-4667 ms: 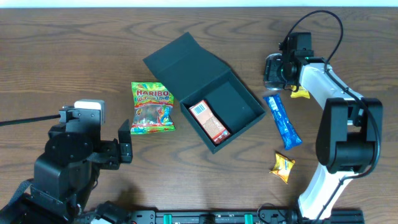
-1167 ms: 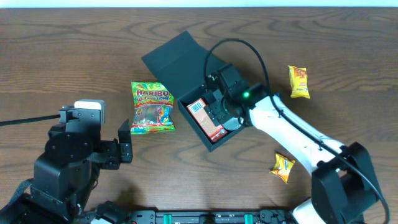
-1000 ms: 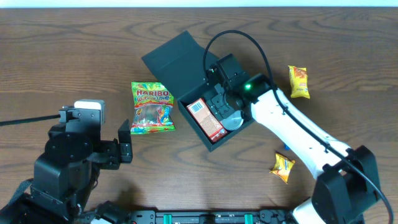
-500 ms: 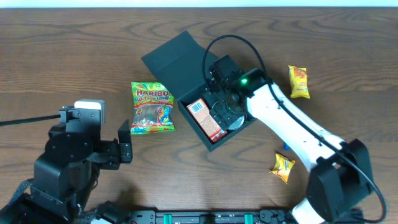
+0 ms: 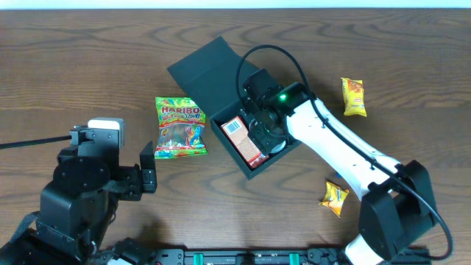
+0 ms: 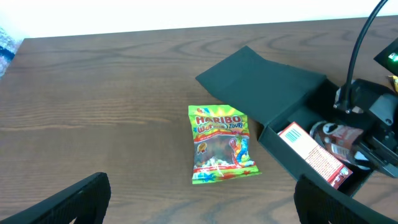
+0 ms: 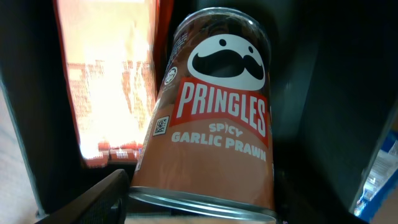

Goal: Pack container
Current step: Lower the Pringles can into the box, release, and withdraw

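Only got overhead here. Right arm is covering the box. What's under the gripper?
Observer: A Pringles can. The right wrist camera shows it lying on its side inside the container.
Operator: Label readable?
Observer: Yes, it reads Spicy Garlic Prawn.
Operator: Where is it relative to the carton?
Observer: Right beside the orange-red carton, running along its length. I cannot tell whether they touch.
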Controlling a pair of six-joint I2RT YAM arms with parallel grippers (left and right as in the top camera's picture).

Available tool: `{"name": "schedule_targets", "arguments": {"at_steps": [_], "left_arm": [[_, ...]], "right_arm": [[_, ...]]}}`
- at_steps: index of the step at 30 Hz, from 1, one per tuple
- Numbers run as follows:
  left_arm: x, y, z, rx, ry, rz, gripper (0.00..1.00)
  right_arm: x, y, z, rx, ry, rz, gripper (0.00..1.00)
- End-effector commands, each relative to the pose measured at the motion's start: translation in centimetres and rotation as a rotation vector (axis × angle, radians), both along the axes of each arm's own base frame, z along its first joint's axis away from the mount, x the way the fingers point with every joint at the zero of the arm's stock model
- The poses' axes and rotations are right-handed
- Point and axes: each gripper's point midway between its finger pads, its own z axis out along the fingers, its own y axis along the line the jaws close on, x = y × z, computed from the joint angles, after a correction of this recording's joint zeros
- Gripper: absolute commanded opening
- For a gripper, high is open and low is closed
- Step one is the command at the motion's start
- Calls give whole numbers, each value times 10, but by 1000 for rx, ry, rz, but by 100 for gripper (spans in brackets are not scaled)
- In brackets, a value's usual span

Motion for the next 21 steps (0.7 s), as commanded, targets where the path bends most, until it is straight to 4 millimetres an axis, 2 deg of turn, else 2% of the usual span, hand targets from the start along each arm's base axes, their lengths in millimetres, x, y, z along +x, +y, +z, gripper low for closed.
{"name": "schedule_targets", "arguments": {"at_steps": [1, 7, 9, 11, 15, 21], "left_arm": [[0, 5, 5, 18, -17, 11, 95], [0, 5, 5, 18, -17, 11, 96], [0, 5, 5, 18, -17, 11, 95], [0, 5, 5, 18, -17, 11, 95], [0, 5, 5, 18, -17, 11, 96], [0, 5, 5, 18, -17, 11, 95]], "right_arm": [[8, 12, 2, 32, -30, -5, 63], [19, 19, 5, 64, -74, -5, 63], [18, 21, 4, 73, -68, -3, 66], [14, 26, 4, 101, -47, 4, 75], [13, 29, 4, 114, -41, 9, 84], [22, 28, 6, 99, -86, 8, 85]]}}
